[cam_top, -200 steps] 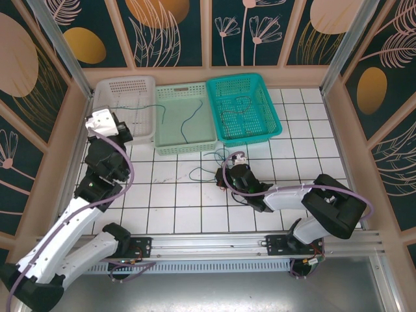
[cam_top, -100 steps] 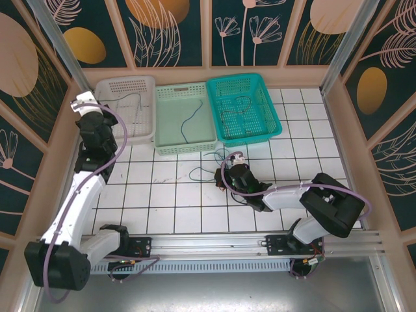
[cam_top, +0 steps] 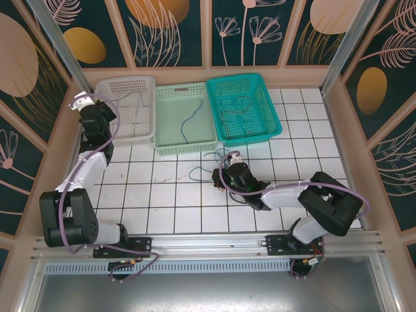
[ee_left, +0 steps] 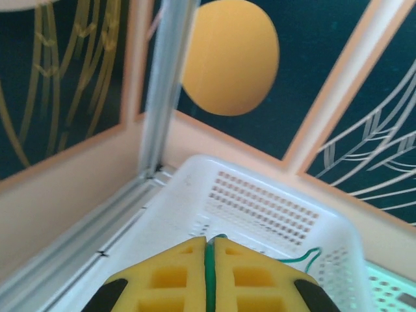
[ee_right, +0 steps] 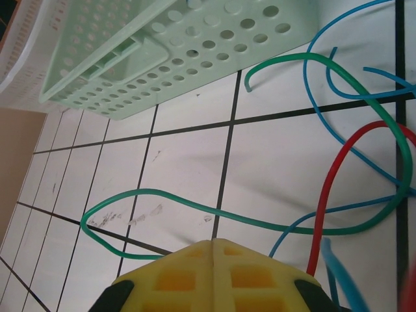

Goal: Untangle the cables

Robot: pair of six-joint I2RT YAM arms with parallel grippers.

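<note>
At upper left, the left end effector (ee_left: 209, 242) pinches a green cable (ee_left: 209, 279) above the white basket (ee_left: 260, 201), while the right end effector (ee_right: 213, 244), closed and seemingly empty, sits beside the tangled cables (ee_right: 338, 162) on the bench (ee_right: 182, 162) at centre frame.

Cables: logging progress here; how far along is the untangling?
Done: one cable each in the green basket and teal basket. In hand: left gripper shut on a green cable by the white basket. Left: blue, red and green cables tangled beside the right gripper.

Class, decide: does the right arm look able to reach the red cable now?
Probably yes: the right gripper sits right beside the red cable, nothing blocking, though its jaws are shut.
</note>
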